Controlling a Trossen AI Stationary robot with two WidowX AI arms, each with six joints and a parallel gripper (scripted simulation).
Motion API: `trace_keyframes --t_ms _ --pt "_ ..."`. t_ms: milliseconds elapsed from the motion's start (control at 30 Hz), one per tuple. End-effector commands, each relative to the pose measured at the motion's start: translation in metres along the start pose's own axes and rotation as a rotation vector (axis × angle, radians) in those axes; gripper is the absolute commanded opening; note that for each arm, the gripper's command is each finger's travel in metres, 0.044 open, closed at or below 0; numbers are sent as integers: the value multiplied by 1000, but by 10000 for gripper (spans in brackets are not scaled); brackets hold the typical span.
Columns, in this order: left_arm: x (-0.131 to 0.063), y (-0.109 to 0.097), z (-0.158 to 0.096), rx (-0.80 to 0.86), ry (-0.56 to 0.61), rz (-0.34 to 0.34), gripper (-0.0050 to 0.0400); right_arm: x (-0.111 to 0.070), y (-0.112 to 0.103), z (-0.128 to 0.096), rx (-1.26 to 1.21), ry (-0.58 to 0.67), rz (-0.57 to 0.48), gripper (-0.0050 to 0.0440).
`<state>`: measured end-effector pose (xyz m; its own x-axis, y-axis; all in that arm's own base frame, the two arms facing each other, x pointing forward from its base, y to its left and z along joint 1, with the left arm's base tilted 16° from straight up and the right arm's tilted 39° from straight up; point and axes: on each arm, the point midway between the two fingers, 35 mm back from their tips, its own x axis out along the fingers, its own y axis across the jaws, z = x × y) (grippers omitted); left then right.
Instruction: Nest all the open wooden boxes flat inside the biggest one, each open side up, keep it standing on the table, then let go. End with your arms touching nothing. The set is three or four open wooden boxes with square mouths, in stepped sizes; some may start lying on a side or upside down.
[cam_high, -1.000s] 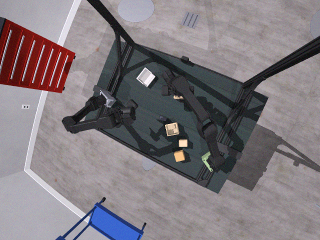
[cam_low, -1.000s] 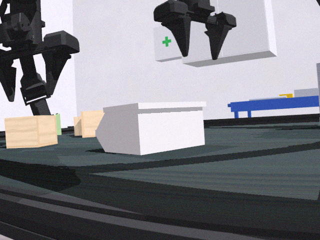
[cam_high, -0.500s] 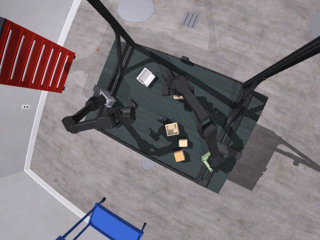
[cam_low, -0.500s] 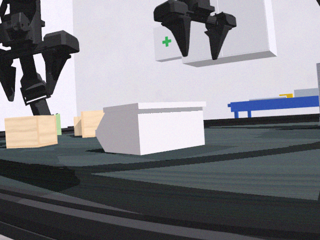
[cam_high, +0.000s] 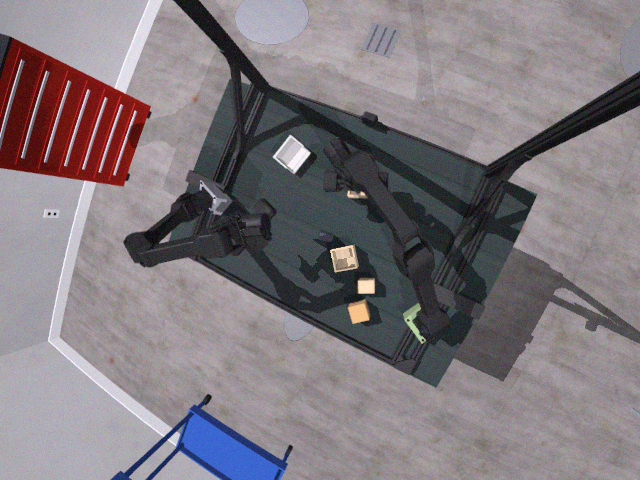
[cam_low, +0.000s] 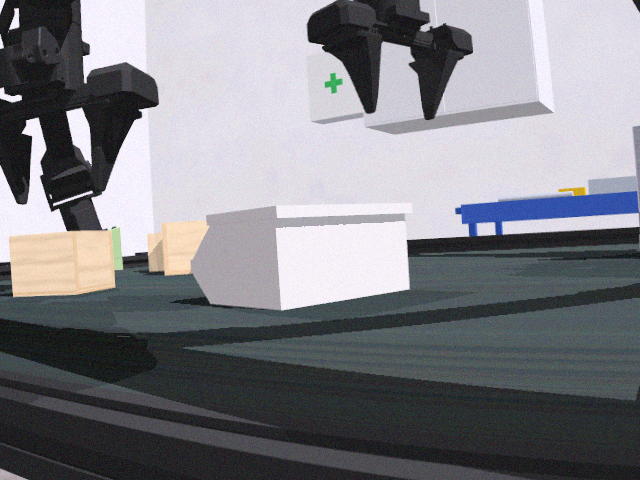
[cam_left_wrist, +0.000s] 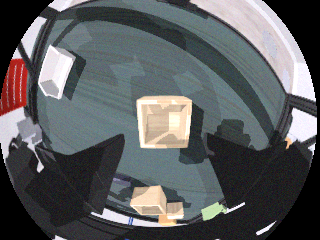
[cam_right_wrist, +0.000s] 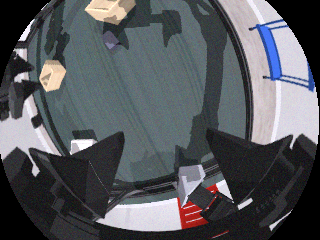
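Your left gripper (cam_high: 356, 179) (cam_low: 60, 196) (cam_left_wrist: 164, 138) stood spread with nothing pinched, and right beneath it a wooden box (cam_high: 355, 196) (cam_low: 43, 266) (cam_left_wrist: 164, 100) (cam_right_wrist: 59, 74) sat on the table (cam_high: 305, 206) (cam_low: 491, 335) (cam_left_wrist: 110, 95) (cam_right_wrist: 150, 95), mouth up, apart from the others. Over to your right gripper (cam_high: 261, 222) (cam_low: 399, 114) (cam_right_wrist: 165, 134): spread too, nothing between its fingers, up above the table. Farther out, you had an open-topped wooden box (cam_high: 333, 261) (cam_left_wrist: 150, 192) (cam_right_wrist: 107, 16) near a small purple piece (cam_high: 325, 236) (cam_left_wrist: 120, 180) (cam_right_wrist: 111, 41). Just beside that box lay a small pale block (cam_high: 366, 285) (cam_left_wrist: 175, 209), then an orange block (cam_high: 358, 311) (cam_left_wrist: 166, 220); you couldn't tell whether either was hollow. The white bin (cam_high: 282, 145) (cam_low: 341, 263) (cam_left_wrist: 62, 75) (cam_right_wrist: 82, 145) stood well apart from those, mouth up. No nesting there: both open wooden boxes stood separately.
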<state>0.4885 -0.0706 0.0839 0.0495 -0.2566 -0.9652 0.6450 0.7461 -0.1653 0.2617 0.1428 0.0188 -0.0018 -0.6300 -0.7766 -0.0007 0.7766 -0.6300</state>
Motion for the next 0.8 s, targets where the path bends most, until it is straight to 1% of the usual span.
trace_keyframes --t_ms 0,167,233,267,700,767 --pt "1 1 1 -2 0 0 400 0 0 0 1 -2 -1 400" --pt "3 1 1 -2 1 -1 400 0 0 0 1 -2 -1 400" --pt "13 2 3 -2 6 -4 400 0 0 0 1 -2 -1 400" --pt "15 2 3 -2 7 -5 400 0 0 0 1 -2 -1 400" --pt "16 2 3 -2 7 -6 400 0 0 0 1 -2 -1 400" --pt "19 2 3 -3 9 -10 400 0 0 0 1 -2 -1 400"
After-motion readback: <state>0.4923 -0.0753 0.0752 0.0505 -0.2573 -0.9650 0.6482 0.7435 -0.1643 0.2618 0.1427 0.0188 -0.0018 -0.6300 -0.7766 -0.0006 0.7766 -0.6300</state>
